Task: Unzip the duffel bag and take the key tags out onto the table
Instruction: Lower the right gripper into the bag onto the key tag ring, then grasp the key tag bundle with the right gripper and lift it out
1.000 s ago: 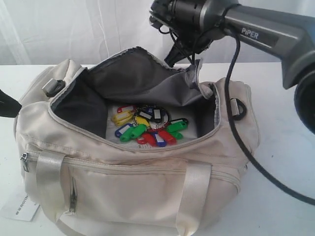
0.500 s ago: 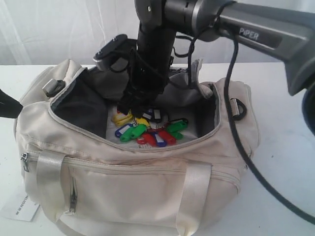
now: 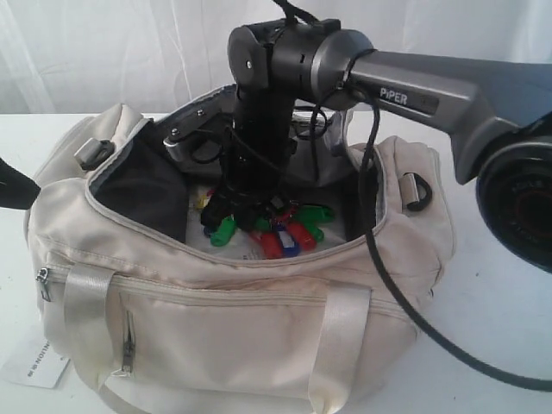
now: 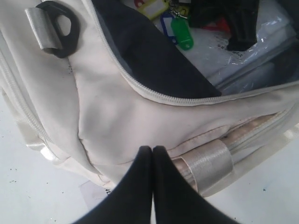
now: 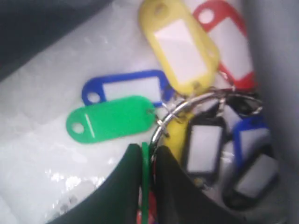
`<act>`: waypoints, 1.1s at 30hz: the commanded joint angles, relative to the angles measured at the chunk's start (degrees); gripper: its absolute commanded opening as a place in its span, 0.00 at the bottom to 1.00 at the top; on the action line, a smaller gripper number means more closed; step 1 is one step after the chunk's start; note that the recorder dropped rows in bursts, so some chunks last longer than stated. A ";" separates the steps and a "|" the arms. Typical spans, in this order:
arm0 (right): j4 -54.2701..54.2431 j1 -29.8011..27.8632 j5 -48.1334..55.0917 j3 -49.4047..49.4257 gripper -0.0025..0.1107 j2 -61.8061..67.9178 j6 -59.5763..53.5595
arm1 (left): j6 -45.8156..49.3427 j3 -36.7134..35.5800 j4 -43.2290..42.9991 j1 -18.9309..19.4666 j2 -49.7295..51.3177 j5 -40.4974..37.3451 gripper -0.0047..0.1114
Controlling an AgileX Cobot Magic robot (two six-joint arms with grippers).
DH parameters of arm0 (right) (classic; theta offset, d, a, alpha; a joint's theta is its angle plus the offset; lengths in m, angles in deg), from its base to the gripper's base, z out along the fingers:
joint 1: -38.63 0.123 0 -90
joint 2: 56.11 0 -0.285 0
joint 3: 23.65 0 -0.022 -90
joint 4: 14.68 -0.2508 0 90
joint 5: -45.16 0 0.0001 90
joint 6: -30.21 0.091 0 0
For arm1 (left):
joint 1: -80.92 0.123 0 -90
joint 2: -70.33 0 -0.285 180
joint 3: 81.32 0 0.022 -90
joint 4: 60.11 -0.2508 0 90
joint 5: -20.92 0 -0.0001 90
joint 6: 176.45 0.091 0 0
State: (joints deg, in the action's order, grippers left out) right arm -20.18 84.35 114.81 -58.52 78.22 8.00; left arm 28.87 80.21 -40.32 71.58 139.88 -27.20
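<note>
Table (image 3: 483, 310) — duffel bag (image 3: 216, 319) crosswise, pincer (image 5: 148, 154) gripping key tags (image 5: 112, 119)

Most of key tags (image 3: 278, 237) got blocked by right arm (image 3: 259, 147) in exterior view, right hand (image 5: 148, 151) tips buried in there too. Right wrist shot was soft, black tags smeared. Base of left hand (image 4: 152, 150) was cut off by frame edge, couldn't tell if fabric was pinched. Half of paper label (image 3: 33, 366) was cropped, print unreadable. Bottom of duffel bag (image 3: 216, 302) cropped too.

Your right gripper (image 5: 148, 149) points straight down, fingers pinching the key tags (image 5: 182, 60) (a green one, edge-on); your left gripper (image 4: 152, 150) is closed.
</note>
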 commanded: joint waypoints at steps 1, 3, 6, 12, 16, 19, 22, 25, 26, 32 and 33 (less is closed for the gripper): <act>2.04 -0.11 0.30 0.21 0.02 -6.72 -0.66 | 0.18 -0.26 1.13 0.01 -0.47 -1.14 0.04; 2.46 -0.11 0.30 0.21 0.02 -9.95 -0.66 | 0.18 -0.26 1.13 0.01 -0.47 -1.14 0.04; 2.85 -0.11 0.30 0.21 0.02 -12.89 -0.97 | 0.18 -0.26 1.13 0.01 -0.47 -1.14 0.04; 3.60 -0.11 0.30 0.21 0.02 -18.41 -0.96 | 0.18 -0.26 1.13 0.01 -0.47 -1.14 0.04; 4.88 -0.11 0.30 0.21 0.02 -21.70 -0.60 | 0.18 -0.26 1.13 0.01 -0.47 -1.14 0.04; 7.57 -0.11 0.30 0.21 0.02 -24.10 1.33 | 0.18 -0.26 1.13 0.01 -0.47 -1.14 0.04; 11.35 -0.11 0.30 0.21 0.02 -26.87 4.47 | 0.18 -0.26 1.13 0.01 -0.47 -1.14 0.04; 16.13 -0.11 0.30 0.21 0.02 -29.83 8.17 | 0.18 -0.26 1.13 0.01 -0.47 -1.14 0.04; 17.01 -0.11 0.30 0.21 0.02 -30.91 8.97 | 0.18 -0.26 1.13 0.01 -0.47 -1.14 0.04; 19.32 -0.11 0.30 2.73 0.02 -38.14 11.80 | 0.18 -0.26 1.17 0.01 -0.47 -1.30 0.04; 19.68 -0.11 0.30 3.65 0.02 -39.14 12.08 | 0.18 -0.26 1.17 0.01 -0.47 -1.30 0.04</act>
State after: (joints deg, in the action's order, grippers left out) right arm -1.82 84.35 115.31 -56.61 42.57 18.53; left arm 29.11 80.21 -40.32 71.58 139.88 -27.61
